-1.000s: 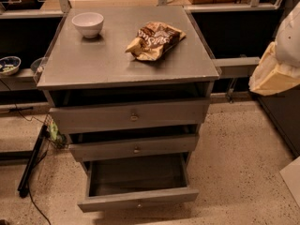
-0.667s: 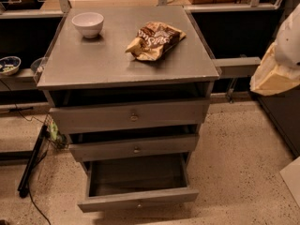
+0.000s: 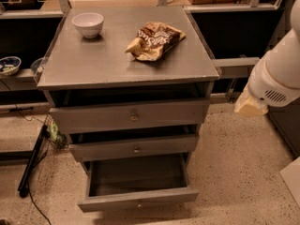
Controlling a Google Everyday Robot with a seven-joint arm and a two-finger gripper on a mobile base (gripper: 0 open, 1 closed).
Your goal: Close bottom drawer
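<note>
Grey wooden cabinet point(image 3: 123, 62), three drawers, standing on a speckled floor point(image 3: 234, 172).

Bottom drawer point(image 3: 138, 199): lowest position, at the foot of the cabinet and close to the lower edge of the view. It stands pulled well out, with its front panel clear ahead of the two fronts above. The front is a long, shallow grey board with a small round brass knob point(image 3: 138, 204) at its centre. The side walls and dark grey inner floor are exposed from above.

Middle drawer point(image 3: 135, 146): front set slightly forward, with a like knob. Top drawer point(image 3: 131, 116): taller and wider front, with a dark gap above it.

Cabinet top: white bowl point(image 3: 88, 24) at the rear left and a crumpled brown snack bag point(image 3: 154, 40) right of centre, well apart.

Gripper point(image 3: 251, 104): at the right edge, a pale end below the white arm point(image 3: 276, 76), raised about level with the top drawer and well apart from the cabinet, touching nothing. Whether it is spread or closed cannot be told.
</note>
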